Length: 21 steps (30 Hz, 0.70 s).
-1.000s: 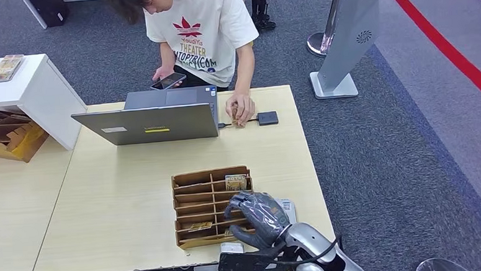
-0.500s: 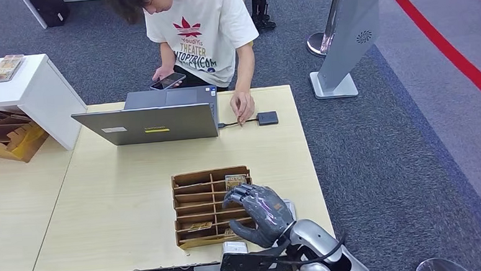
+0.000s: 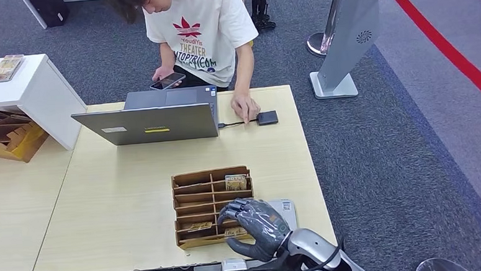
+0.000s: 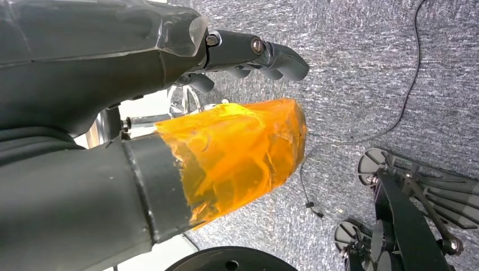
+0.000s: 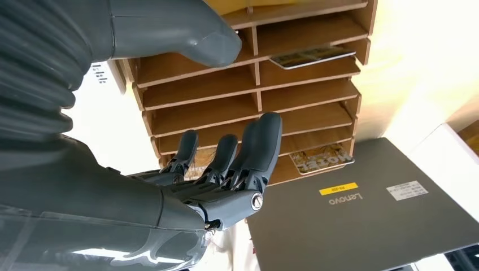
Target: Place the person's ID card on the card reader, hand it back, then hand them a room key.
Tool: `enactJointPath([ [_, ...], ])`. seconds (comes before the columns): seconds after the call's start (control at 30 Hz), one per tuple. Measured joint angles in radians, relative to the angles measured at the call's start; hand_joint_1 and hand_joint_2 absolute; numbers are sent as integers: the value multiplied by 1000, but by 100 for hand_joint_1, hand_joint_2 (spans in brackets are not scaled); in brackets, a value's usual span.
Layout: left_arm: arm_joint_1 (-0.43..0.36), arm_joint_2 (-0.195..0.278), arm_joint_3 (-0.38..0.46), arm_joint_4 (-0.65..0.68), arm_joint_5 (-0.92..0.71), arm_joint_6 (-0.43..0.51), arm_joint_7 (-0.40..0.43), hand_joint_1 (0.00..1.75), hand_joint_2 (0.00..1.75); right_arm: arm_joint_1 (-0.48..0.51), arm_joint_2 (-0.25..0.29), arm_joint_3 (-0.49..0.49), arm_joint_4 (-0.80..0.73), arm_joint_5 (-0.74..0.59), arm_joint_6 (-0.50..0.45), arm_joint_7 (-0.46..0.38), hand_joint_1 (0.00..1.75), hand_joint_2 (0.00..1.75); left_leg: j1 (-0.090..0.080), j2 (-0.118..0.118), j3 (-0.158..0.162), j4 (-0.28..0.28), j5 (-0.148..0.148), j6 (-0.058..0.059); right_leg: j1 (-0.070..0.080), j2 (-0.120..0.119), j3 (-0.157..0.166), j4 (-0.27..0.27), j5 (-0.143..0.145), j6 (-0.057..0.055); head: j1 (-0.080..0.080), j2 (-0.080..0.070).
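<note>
Your right hand [image 3: 255, 220] is open, holding nothing, above the rack [image 3: 195, 200]. Key cards [image 3: 235, 182] sit in slots. Reach too low and you'll bump the rack, maybe push it off.

Bare pale wooden tabletop [image 3: 123, 197] is lying open between the brown cardboard slotted card rack [image 3: 195, 203] and the open grey laptop [image 3: 147, 123]. The person's hand [image 3: 244, 106] is resting just beside the small black card reader [image 3: 267, 117], crowding approach there.
</note>
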Motion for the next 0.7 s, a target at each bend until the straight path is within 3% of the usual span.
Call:
enactJointPath([
  [0.7, -1, -4, 25, -7, -10, -1, 0, 0, 0, -8, -9, 59, 33, -17, 14, -7, 81, 175, 0, 0, 0, 0, 0, 0, 0, 0, 0, 0, 0, 0, 0, 0],
])
